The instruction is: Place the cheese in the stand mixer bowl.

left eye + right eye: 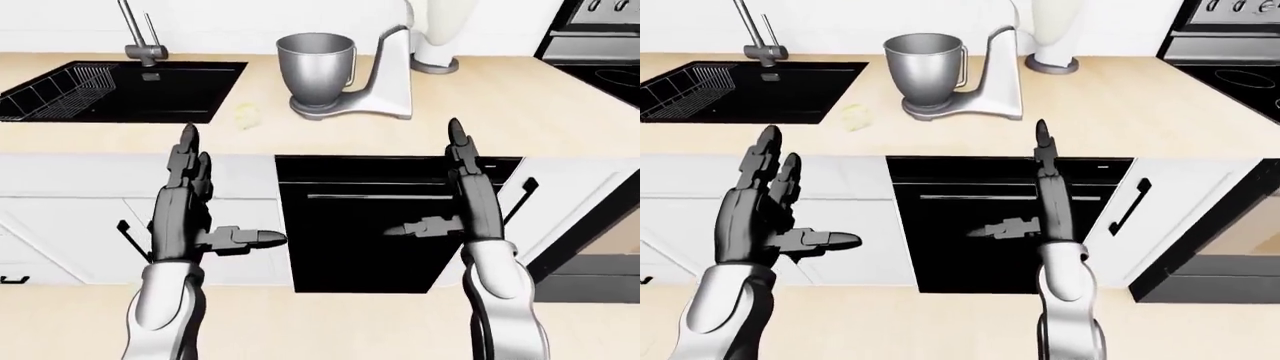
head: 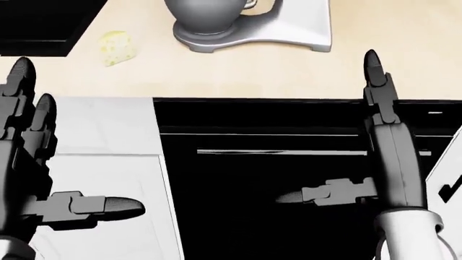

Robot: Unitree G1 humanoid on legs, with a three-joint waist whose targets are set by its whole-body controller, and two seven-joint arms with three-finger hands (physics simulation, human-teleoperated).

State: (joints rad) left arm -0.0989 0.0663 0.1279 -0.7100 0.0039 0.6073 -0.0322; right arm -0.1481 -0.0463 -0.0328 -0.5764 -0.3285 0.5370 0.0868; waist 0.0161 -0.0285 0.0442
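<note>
In the left-eye view, the cheese point(image 1: 246, 115) lies on the bench point(image 1: 520, 112) at nine o'clock of the stand mixer bowl point(image 1: 315, 67), just apart from it; a sink point(image 1: 120, 94) sits further toward nine. The left hand point(image 1: 185, 217) and right hand point(image 1: 470, 202) hover below with fingers spread wide, holding nothing. In the head view, a black dishwasher point(image 2: 274, 173) fills six o'clock. The right-eye view shows a stove point(image 1: 1240, 75) at three o'clock.

No readable text, no labels, no brands, no numbers on anything in view
</note>
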